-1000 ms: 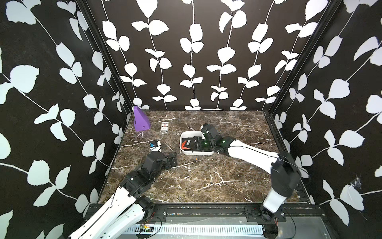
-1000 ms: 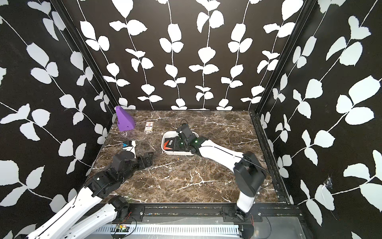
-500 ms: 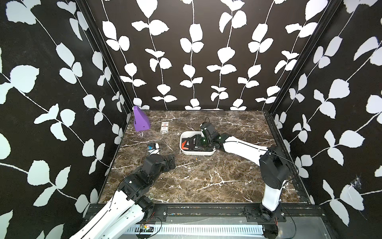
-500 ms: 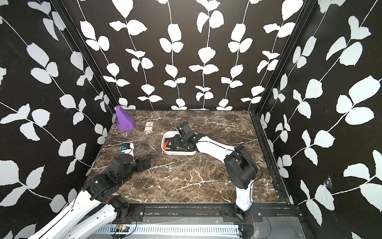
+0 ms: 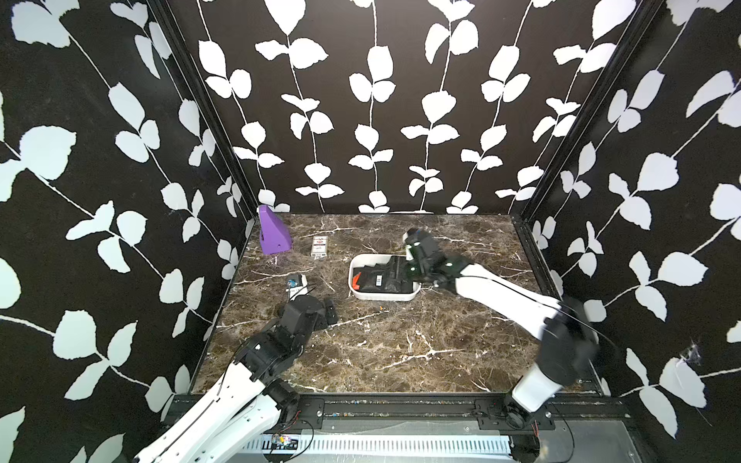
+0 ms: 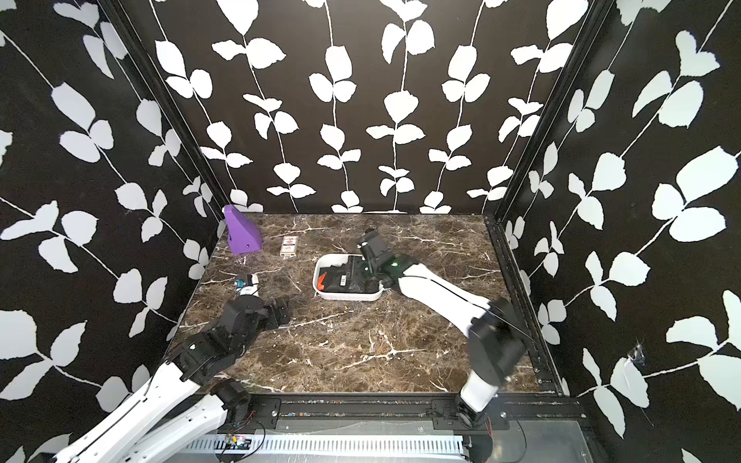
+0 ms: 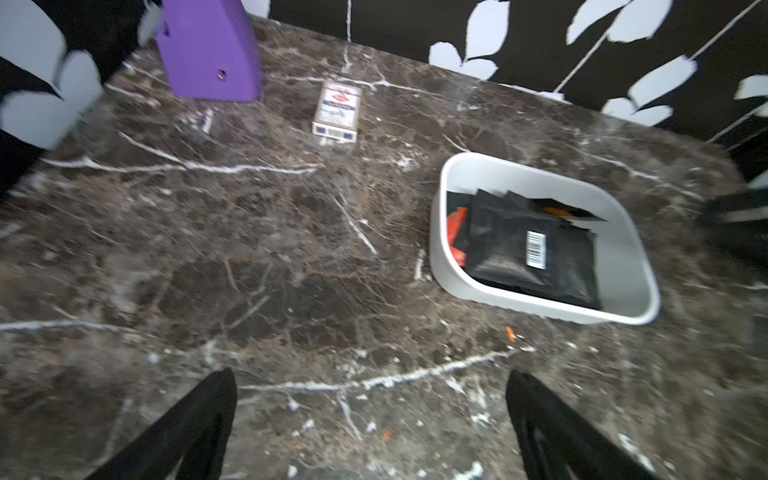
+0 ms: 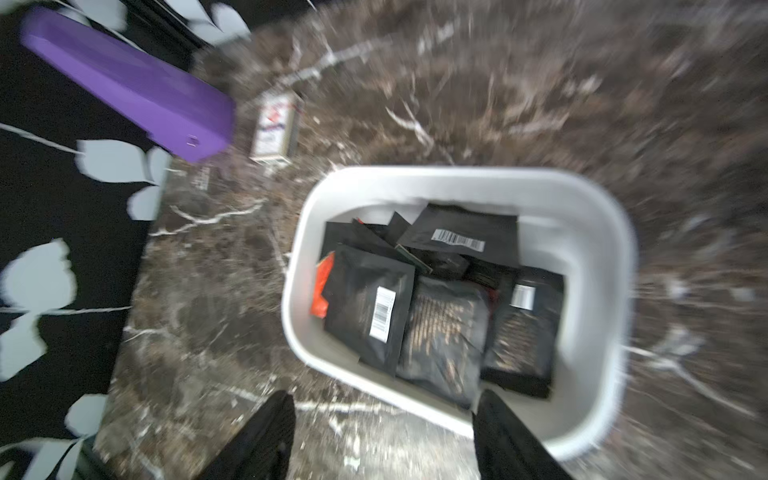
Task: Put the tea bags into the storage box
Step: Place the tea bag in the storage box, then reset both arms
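Observation:
The storage box [image 5: 383,297] [image 6: 347,297] is a white low-walled tub on the marble table, right of centre. Several tea bags [image 5: 379,280] [image 6: 343,280] lie piled in it, mostly black with white barcode labels, one red-orange at its left end. My right gripper [image 5: 397,269] [image 8: 384,395] hangs open over the box's right end with nothing between its fingers; the right wrist view shows the box rim [image 8: 457,178] and the tea bags [image 8: 370,316] just beyond them. My left gripper [image 5: 331,310] [image 7: 371,374] stands wide open over bare table, left of the box [image 7: 540,309].
A purple wedge block [image 5: 274,236] stands in the far left corner. A small white packet with a red mark [image 5: 319,245] lies beside it. The small white and blue item [image 5: 296,282] near the left wall is the camera on my left wrist. Tiny orange scraps [image 5: 383,308] dot the table before the box.
The right jaws have gone from shut to open above the box, and the right wrist has lifted slightly while its elbow swung. The left arm has barely moved.

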Robot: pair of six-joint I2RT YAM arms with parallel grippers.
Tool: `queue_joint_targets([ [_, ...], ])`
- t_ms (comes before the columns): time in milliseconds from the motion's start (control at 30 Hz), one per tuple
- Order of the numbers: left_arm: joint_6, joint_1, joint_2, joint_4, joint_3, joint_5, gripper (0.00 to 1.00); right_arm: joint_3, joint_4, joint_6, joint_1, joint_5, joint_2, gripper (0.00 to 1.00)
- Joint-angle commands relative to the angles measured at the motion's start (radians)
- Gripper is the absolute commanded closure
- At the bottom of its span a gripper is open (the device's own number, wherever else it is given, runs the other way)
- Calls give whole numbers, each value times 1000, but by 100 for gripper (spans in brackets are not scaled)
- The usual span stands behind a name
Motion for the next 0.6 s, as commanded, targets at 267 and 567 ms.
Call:
queue_joint_targets([
  [267, 626, 28, 127, 646, -177, -279, 1, -521, 167, -247, 7, 548, -672, 1],
  [567, 729, 267, 333, 728, -179, -111, 1, -888, 543, -829, -44, 826, -874, 1],
])
